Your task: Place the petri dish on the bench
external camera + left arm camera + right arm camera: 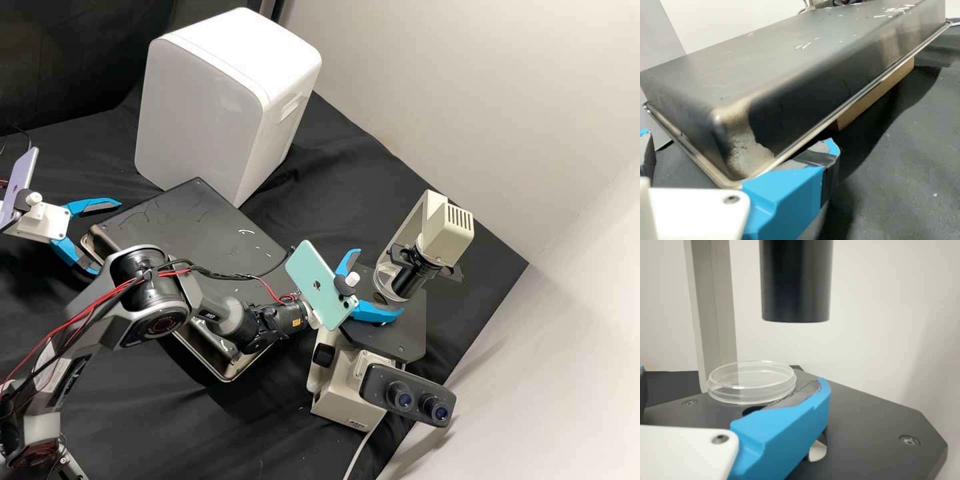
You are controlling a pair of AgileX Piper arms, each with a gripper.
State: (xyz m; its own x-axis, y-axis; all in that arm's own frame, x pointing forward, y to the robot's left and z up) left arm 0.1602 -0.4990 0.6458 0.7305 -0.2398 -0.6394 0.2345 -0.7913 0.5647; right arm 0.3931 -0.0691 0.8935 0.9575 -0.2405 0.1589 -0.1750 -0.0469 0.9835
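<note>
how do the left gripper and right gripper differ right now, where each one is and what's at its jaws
The left gripper sits at a corner of the metal tray; the right gripper is over the microscope stage. The left gripper has the tray's rim by its jaws, while the right gripper's jaws flank the petri dish without visibly pressing it. Shared: both have open jaws and grip nothing.

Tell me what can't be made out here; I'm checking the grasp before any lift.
Right wrist view: the right tool has one finger cut off by the edge, so contact with the petri dish is unclear.
High view: the black condenser hides part of the dish.
Left wrist view: the metal tray hides most of what's under it; the left tool is cut off by the edge.
</note>
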